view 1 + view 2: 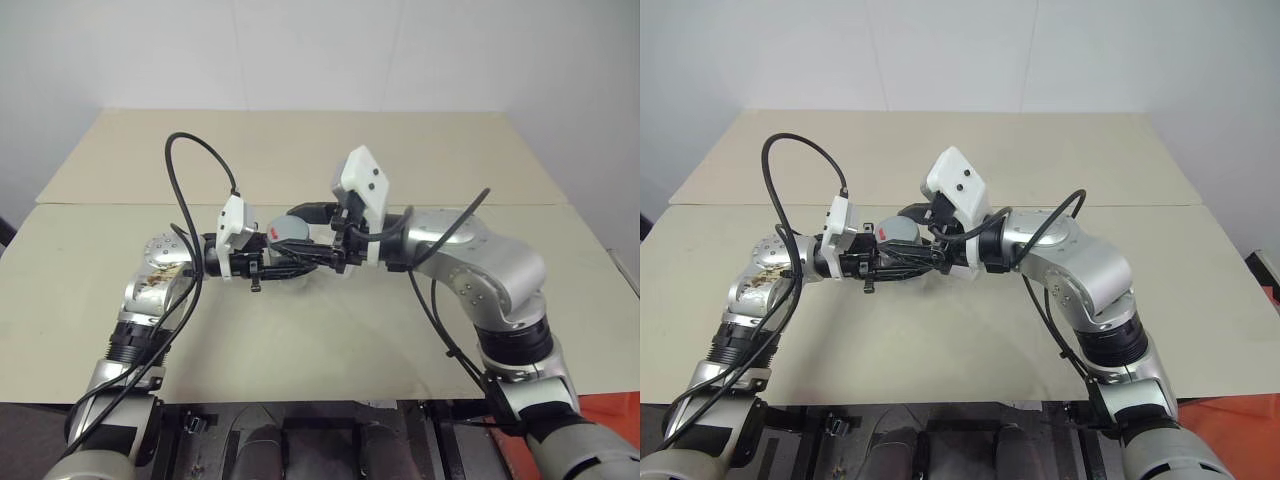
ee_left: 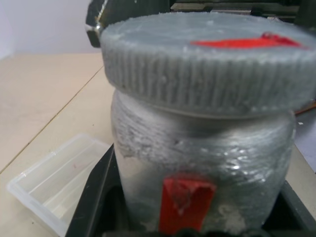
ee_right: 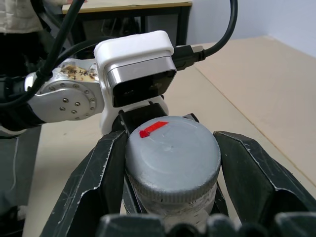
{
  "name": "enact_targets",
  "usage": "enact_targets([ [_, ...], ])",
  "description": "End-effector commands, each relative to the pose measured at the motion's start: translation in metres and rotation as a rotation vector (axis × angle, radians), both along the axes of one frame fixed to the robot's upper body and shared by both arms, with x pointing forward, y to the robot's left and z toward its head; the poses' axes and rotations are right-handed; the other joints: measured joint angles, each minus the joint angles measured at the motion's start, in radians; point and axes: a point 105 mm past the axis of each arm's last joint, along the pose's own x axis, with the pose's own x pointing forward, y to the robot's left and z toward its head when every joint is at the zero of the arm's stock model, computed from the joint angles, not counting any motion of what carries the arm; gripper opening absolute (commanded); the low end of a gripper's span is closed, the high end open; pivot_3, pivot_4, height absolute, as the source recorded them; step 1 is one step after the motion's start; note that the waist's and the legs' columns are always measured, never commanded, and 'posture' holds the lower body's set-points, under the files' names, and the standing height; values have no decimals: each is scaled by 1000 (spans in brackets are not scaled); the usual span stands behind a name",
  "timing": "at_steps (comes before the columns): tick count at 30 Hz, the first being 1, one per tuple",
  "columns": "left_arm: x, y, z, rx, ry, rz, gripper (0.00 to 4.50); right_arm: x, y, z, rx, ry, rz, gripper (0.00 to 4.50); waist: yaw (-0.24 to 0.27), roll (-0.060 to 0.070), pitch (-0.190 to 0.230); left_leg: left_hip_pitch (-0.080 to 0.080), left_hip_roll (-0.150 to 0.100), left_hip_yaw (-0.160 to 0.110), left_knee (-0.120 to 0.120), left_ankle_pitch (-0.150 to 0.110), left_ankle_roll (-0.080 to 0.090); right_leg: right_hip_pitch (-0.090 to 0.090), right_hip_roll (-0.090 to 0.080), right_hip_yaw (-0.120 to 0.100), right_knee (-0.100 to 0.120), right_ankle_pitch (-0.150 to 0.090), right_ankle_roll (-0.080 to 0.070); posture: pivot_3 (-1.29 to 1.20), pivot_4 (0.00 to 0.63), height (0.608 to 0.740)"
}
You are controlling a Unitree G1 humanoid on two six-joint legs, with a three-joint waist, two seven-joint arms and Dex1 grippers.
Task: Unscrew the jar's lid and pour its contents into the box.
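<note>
The left gripper [image 1: 275, 262] is clamped around the body of the jar [image 2: 202, 163], holding it up above the desk [image 1: 300, 340] in front of the robot. The right gripper [image 3: 170, 163] reaches in from the other side, its two black fingers [image 3: 98, 173] closed against the grey ribbed lid [image 3: 173, 158], which sits on the jar and carries a red mark on top. Below, the clear box [image 2: 54, 182] lies on the desk.
</note>
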Motion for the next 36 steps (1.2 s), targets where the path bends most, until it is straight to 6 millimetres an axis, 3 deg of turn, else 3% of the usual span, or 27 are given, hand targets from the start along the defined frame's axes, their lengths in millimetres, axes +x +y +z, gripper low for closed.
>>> enact_targets([
  [1, 1, 9, -12, 38, 36, 27, 1931, 1, -20, 43, 94, -136, -55, 2747, 0, 0, 0, 0, 0, 0, 0, 0, 0, 0, 0, 0, 0, 0, 0, 0, 150, 740],
  [13, -13, 8, -21, 92, 85, -76, 1931, -1, -27, 45, 95, -148, -35, 2747, 0, 0, 0, 0, 0, 0, 0, 0, 0, 0, 0, 0, -1, 0, 0, 0, 150, 740],
  [18, -8, 10, -17, 72, 67, -41, 1931, 1, -31, 45, 93, -150, -48, 2747, 0, 0, 0, 0, 0, 0, 0, 0, 0, 0, 0, 0, -1, 0, 0, 0, 150, 740],
  [23, -1, 14, -6, 23, 28, 25, 1931, 15, -48, 36, 89, -135, -169, 2747, 2, 0, 0, 0, 0, 0, 0, 0, 0, 0, 0, 0, -1, 0, 0, 0, 150, 740],
  [27, 12, 21, 13, -62, -10, 130, 1931, 38, -77, 12, 97, -105, -410, 2747, 4, 0, 0, 0, 0, 0, 0, 0, 0, 0, 0, 0, -1, 0, 0, 0, 150, 740],
  [30, 15, 24, 18, -75, -33, 165, 1931, 44, -91, -3, 93, -84, -516, 2747, 2, 0, 0, 0, 0, 0, 0, 0, 0, 0, 0, 0, -1, 0, 0, 0, 150, 740],
  [36, 21, 28, 29, -108, -62, 227, 1931, 66, -132, -69, 98, 41, -870, 2747, -1, 0, 0, 0, 0, 0, 0, 0, 0, 0, 0, 1, -1, 0, 0, 0, 150, 740],
])
